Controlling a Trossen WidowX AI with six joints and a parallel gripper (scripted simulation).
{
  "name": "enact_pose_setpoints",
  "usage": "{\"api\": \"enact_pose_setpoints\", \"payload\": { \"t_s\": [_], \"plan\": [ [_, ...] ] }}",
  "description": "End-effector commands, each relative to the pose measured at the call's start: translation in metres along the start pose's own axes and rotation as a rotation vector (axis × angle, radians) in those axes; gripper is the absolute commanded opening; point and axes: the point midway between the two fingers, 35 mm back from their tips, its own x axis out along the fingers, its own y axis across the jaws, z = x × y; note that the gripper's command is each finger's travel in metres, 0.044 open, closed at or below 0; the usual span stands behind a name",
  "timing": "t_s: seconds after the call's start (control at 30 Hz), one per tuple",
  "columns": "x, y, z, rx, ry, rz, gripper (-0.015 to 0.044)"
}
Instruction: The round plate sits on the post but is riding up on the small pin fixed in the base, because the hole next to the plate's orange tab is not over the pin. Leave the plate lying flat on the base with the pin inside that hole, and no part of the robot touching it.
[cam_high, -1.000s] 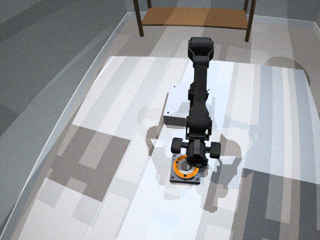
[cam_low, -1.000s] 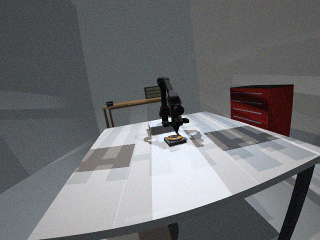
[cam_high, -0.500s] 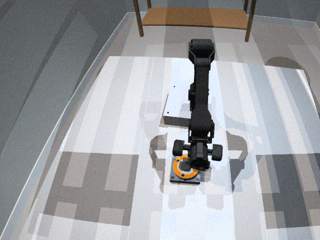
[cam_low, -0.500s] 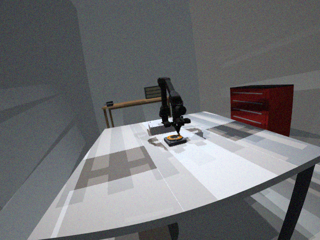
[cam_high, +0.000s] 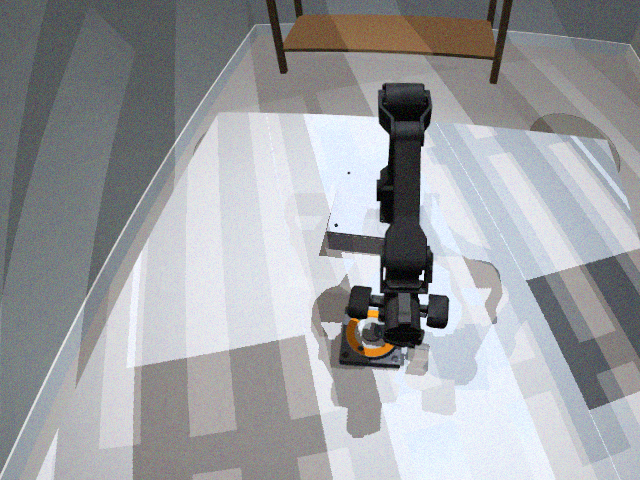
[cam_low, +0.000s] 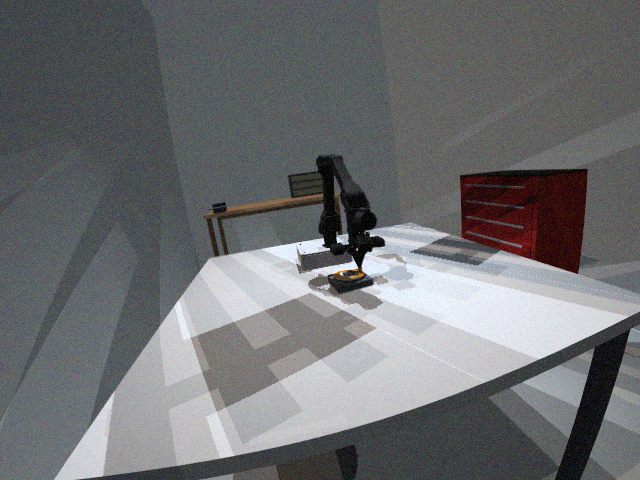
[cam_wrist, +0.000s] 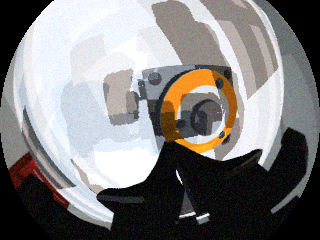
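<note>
You see the gripper (cam_wrist: 179, 160) fully closed and holding nothing, its tip at the edge of the orange round plate (cam_wrist: 175, 96) on the base (cam_high: 351, 355).

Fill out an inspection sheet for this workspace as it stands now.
Surface: white table with patchy light and shadow.
Job's things: orange round plate on its post, over the dark square base; whether it lies flat cannot be told.
Clutter: pale mount block under the arm.
Grippers: gripper shut, empty, tips down at the plate's rim; contact cannot be told.
Cables: nothing seen.
Surroundings: wooden bench and red drawer cabinet off the table.
</note>
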Motion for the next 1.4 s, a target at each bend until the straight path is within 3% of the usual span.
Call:
{"api": "enact_pose_setpoints", "payload": {
  "t_s": [0.0,1.37],
  "plan": [
    [-0.001,0.002,0.007,0.005,-0.009,0.002,0.0000],
    [-0.004,-0.003,0.046,0.005,-0.013,0.001,0.0000]
  ]
}}
